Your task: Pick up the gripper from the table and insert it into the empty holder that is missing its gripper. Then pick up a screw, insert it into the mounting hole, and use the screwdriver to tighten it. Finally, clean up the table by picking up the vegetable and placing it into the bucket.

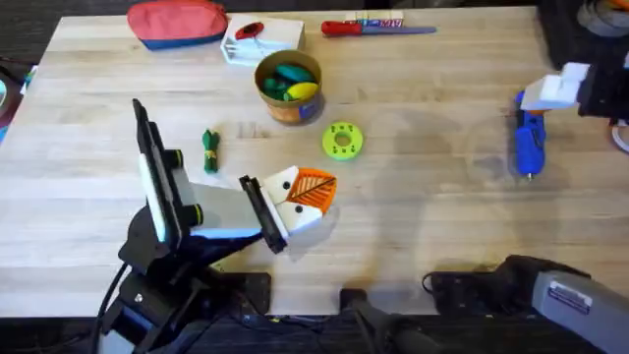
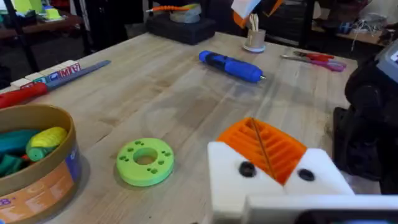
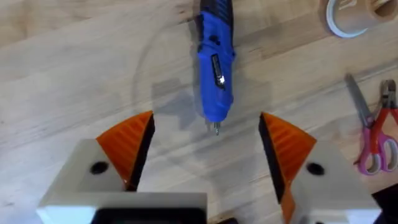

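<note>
The blue screwdriver (image 1: 529, 143) lies on the table at the right, tip toward the front edge. My right gripper (image 3: 205, 117) hovers open above its tip, an orange pad on either side of the blue screwdriver (image 3: 216, 68). My left gripper (image 1: 307, 194) is shut in the middle of the table, orange pads pressed together (image 2: 264, 146) with nothing seen between them. The dark green vegetable (image 1: 210, 150) lies to its left. The tan bucket (image 1: 288, 87) stands behind, with green and yellow toy produce inside. The loose gripper piece, the empty holder and the screw are out of view.
A lime-green disc (image 1: 342, 140) lies between the bucket and my left gripper. At the back are a red pouch (image 1: 177, 22), a white box (image 1: 257, 39) and a red-handled tool with a long flat blade. Scissors (image 3: 379, 134) lie right of the blue screwdriver.
</note>
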Tool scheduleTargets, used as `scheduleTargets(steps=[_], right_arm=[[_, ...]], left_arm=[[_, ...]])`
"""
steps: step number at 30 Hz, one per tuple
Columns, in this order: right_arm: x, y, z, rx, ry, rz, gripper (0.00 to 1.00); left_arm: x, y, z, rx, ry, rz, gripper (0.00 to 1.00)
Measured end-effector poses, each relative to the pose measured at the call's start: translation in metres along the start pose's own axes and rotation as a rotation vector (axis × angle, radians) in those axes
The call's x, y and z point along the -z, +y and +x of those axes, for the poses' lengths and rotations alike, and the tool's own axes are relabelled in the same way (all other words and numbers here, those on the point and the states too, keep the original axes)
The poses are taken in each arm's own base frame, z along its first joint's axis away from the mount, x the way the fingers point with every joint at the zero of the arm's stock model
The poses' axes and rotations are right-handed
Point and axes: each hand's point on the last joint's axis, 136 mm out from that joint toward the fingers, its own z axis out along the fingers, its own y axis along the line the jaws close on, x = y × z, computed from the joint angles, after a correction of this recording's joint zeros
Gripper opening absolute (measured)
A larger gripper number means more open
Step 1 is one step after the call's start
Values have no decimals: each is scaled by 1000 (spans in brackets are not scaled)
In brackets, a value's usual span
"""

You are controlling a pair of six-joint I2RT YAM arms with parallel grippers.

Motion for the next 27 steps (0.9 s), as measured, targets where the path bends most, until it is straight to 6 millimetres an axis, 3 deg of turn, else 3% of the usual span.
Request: scheduleTargets(steps=[5, 10, 14, 18, 23, 27], right_arm=[[-36, -5, -10, 49, 71, 10, 992], [-78, 7, -4, 207, 190, -77, 992], [-108, 1, -4, 258, 233, -102, 992], [-129, -9, -11, 274, 223, -99, 993], [-146, -20, -39, 259, 114, -75, 993], [-156, -25, -50, 247, 77, -73, 994]], left_arm=[[0, 0, 0, 0, 0, 0, 7], [0, 0, 0, 0, 0, 0, 7], [0, 0, 0, 0, 0, 0, 7], [0, 0, 0, 0, 0, 0, 7], [0, 0, 0, 0, 0, 0, 7], [0, 0, 0, 0, 0, 0, 7]])
